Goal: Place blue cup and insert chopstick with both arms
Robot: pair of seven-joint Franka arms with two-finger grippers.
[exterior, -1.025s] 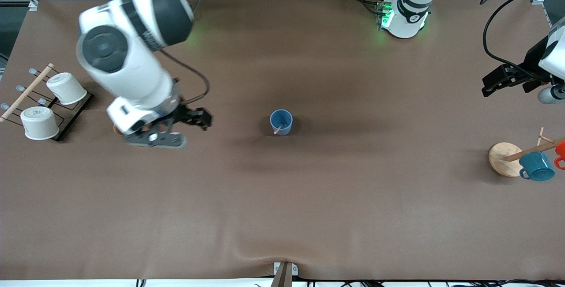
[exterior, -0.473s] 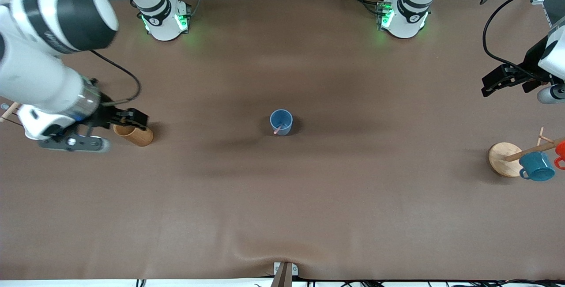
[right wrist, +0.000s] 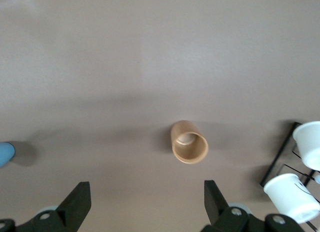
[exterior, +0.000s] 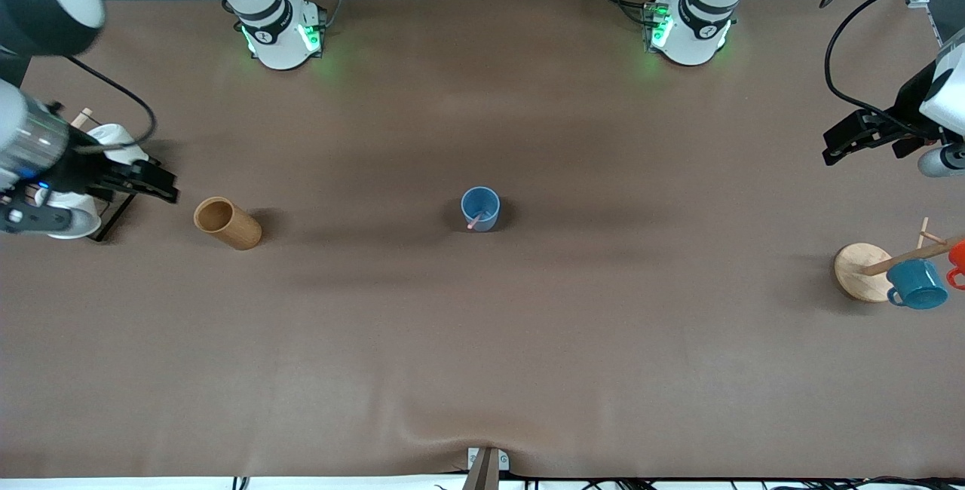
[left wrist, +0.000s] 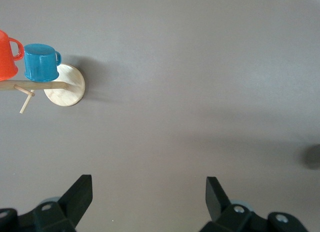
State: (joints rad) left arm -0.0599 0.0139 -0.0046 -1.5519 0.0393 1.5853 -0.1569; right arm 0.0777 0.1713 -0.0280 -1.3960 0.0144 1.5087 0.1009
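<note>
The blue cup [exterior: 480, 208] stands upright in the middle of the table, with the pink chopstick [exterior: 474, 221] leaning inside it. An edge of the blue cup [right wrist: 5, 153] also shows in the right wrist view. My right gripper [exterior: 160, 185] [right wrist: 147, 202] hangs open and empty at the right arm's end of the table, beside the white cups' rack. My left gripper [exterior: 833, 147] [left wrist: 149, 197] waits open and empty over bare table at the left arm's end. Neither gripper touches the cup.
A tan wooden cup [exterior: 227, 223] [right wrist: 189, 141] stands upright between the right gripper and the blue cup. White cups [exterior: 113, 145] sit on a black rack [exterior: 121, 211]. A wooden mug stand [exterior: 862, 271] [left wrist: 65, 86] carries a teal mug [exterior: 917, 284] and a red mug [left wrist: 7, 56].
The right arm has swung out to its own end, uncovering the wooden cup. The left arm, cup and chopstick have not moved.
</note>
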